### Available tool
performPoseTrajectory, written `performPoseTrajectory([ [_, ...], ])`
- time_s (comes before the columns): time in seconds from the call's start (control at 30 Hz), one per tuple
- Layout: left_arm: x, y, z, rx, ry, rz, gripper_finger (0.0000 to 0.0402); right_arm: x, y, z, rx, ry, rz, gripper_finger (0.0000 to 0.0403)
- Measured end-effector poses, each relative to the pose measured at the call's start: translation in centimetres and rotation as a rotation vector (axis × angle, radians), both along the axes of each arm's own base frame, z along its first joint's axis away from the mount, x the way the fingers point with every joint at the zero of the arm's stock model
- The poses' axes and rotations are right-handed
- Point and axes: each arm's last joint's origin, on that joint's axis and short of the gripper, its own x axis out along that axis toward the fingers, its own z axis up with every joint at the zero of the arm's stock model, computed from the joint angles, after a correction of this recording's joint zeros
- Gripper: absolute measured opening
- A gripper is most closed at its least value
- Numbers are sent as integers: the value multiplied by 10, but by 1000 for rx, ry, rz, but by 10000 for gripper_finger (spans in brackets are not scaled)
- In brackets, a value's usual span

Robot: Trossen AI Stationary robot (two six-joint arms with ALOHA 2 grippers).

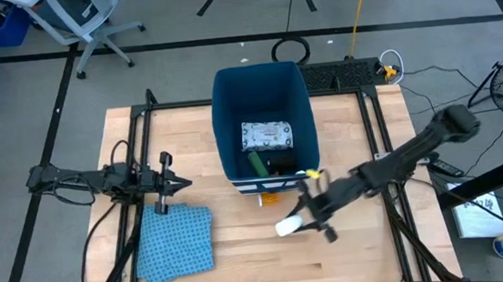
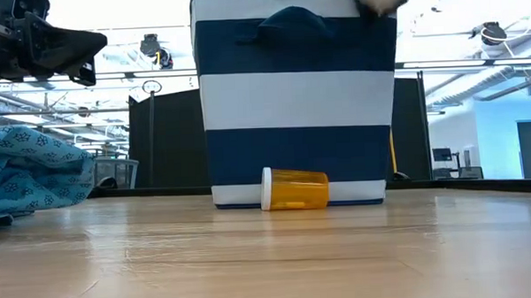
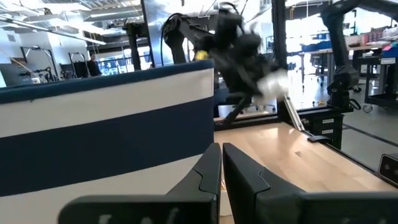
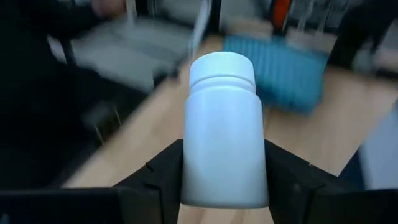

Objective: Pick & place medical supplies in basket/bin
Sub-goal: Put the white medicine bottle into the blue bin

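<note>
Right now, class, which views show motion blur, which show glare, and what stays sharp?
Right wrist view: the white bottle held in the right gripper is sharp, while the background is smeared. Left wrist view: the far right arm is blurred, and the left gripper is crisp. Low view: bright ceiling glare behind the bin; the orange vial is sharp. High view: evenly lit.

blue patterned cloth (image 1: 177,243) — crumpled | wooden table (image 1: 352,251) — holding the bin, cloth and orange vial
</note>
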Motion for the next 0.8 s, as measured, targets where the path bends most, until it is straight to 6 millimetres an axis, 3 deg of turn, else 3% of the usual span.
performPoseTrajectory([
  [0.17,0,0,-1,-1,5,-6,21,-43,-18,35,105,-260,28,168],
  [0.3,0,0,-1,-8,14,-7,21,-80,-35,41,141,-361,20,170],
  [0.53,0,0,-3,-8,29,-10,21,-127,-54,10,193,-438,74,168],
  [0.8,0,0,-3,-32,38,-12,21,-152,-65,-26,278,-578,70,167],
])
